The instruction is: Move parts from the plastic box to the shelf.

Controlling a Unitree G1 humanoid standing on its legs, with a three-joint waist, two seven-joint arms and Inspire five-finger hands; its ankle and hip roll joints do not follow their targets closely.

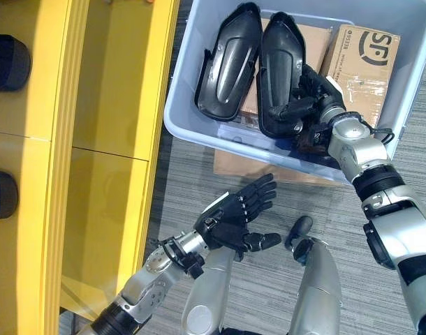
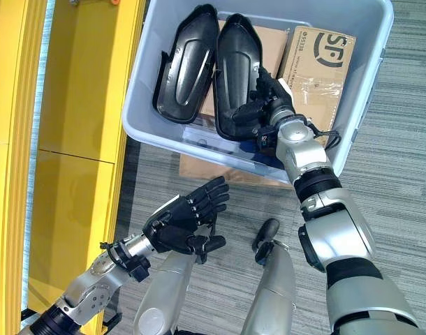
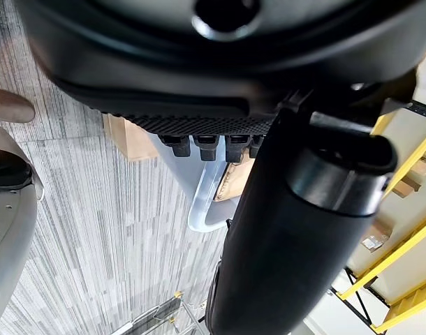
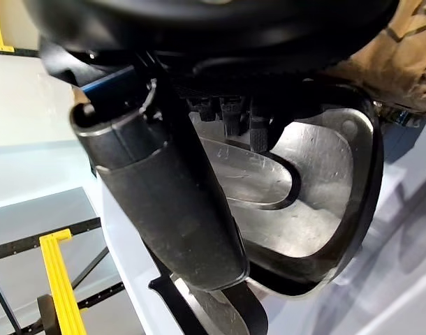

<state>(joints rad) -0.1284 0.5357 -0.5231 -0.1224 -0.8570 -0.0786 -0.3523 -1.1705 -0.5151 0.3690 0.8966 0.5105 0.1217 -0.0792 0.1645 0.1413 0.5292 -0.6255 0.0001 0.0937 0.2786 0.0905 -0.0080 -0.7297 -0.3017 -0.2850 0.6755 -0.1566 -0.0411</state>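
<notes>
1. The plastic box is pale grey-blue and sits on the striped grey carpet, just beside the yellow shelf.
2. The box holds two black moulded parts side by side: the left part and the right part. Both are elongated shells lying on cardboard boxes.
3. A flat cardboard sheet protrudes from under the box at its near edge.
4. The right hand reaches into the box and rests against the near end of the right part. Its thumb lies across the shell's near face; the fingers lie open against its rim. In the right wrist view, the thumb crosses the hollow inner side of the part.
5. The left hand hangs above the carpet, well apart from the box. Its fingers are spread and nearly straight, palm up, holding nothing.
6. Two dark rounded objects rest at the far left on the shelf.
</notes>
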